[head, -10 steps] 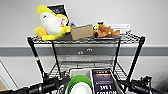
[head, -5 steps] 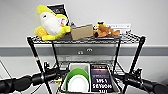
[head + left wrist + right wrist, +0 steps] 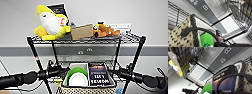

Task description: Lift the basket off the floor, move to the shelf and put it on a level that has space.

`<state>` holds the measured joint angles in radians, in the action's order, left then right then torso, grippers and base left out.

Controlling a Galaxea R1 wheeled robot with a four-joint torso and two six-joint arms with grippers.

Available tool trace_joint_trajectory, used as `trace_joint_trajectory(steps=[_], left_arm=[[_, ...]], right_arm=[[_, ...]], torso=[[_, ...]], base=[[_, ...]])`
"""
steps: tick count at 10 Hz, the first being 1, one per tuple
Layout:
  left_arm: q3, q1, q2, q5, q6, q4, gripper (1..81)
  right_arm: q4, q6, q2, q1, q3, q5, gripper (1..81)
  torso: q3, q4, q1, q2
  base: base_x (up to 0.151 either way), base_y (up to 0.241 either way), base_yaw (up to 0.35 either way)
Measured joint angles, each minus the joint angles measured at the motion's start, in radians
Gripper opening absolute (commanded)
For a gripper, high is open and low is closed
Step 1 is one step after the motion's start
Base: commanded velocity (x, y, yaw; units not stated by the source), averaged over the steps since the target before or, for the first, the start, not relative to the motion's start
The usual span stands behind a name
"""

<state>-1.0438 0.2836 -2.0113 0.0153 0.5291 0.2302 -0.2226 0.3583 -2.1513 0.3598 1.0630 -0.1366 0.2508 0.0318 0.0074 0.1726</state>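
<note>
Placement is the step in hand: the beige woven basket with a dark rim (image 3: 87,86), at bottom centre of the head view between both arms, should travel level and square onto the black wire rack (image 3: 85,40)'s second tier. Its long axis runs left-right, mouth upward. Both claws grip the basket.

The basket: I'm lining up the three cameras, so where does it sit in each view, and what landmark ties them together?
Head view: the basket is at bottom centre, between the two arms, under the rack's top tier.
Left wrist view: its woven side and braided rim loom close.
Right wrist view: its woven wall is right against the camera.
Shared landmark: the green bowl inside it.
</note>
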Motion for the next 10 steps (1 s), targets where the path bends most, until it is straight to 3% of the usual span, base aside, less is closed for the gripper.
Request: trace_joint_trajectory(steps=[10], left_arm=[[-0.350,-0.134,-0.216,0.189,0.044,-0.010,1.0]], right_arm=[[-0.024,0.006,-0.209,-0.130,0.373,0.155,1.0]], torso=[[0.001,0.000,0.001,-0.001]], base=[[0.000,0.000,0.000]])
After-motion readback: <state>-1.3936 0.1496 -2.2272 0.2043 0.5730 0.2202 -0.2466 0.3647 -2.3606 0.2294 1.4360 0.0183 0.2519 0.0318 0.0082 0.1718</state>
